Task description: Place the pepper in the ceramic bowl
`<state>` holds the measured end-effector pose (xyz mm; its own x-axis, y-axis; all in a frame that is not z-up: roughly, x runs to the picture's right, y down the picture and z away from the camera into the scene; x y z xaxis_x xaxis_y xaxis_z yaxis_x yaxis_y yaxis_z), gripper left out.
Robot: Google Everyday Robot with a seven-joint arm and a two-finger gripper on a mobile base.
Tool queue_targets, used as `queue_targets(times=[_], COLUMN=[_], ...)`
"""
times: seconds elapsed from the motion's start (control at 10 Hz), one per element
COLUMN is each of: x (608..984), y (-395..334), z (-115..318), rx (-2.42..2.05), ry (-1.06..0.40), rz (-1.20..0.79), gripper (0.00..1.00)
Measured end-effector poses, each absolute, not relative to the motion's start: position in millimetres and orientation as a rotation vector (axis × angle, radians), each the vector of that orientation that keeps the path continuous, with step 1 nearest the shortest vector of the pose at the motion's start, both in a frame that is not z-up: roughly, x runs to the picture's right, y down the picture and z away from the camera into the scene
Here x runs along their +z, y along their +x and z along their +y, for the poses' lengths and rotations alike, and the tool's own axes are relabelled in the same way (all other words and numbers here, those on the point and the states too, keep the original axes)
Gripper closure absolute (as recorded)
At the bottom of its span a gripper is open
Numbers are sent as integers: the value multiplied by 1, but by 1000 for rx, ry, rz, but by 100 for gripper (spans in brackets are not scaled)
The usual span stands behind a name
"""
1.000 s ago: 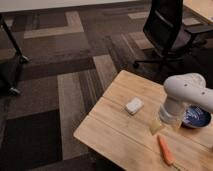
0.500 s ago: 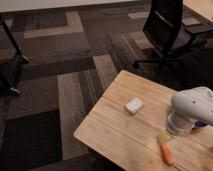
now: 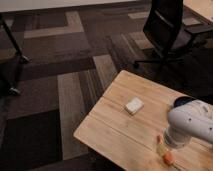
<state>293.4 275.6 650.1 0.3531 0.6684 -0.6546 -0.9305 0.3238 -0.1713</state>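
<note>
One camera view is looking down across a wooden table (image 3: 112, 132) standing on striped dark carpet (image 3: 60, 95). You are seeing the robot's white arm (image 3: 192, 125) reaching in from the right edge and bending down over the table's near right part. Its gripper (image 3: 162, 149) is hanging just below the arm's rounded wrist, low over the wood, with its fingers spread wide. The pepper (image 3: 169, 158) is lying on the table right at the gripper. Only its orange ends are showing, poking out on both sides of the pale finger, and you cannot tell whether they are touching. A small white block (image 3: 134, 105) is sitting well apart from the arm, nearer the table's middle. A black office chair (image 3: 167, 30) is standing behind the table.
</note>
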Motion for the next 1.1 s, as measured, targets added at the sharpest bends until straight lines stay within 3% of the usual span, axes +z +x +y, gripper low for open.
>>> queue_targets(times=[1.1], x=[669], y=[297], z=[306], rx=[1148], ry=[-597], rz=[505], gripper=[35])
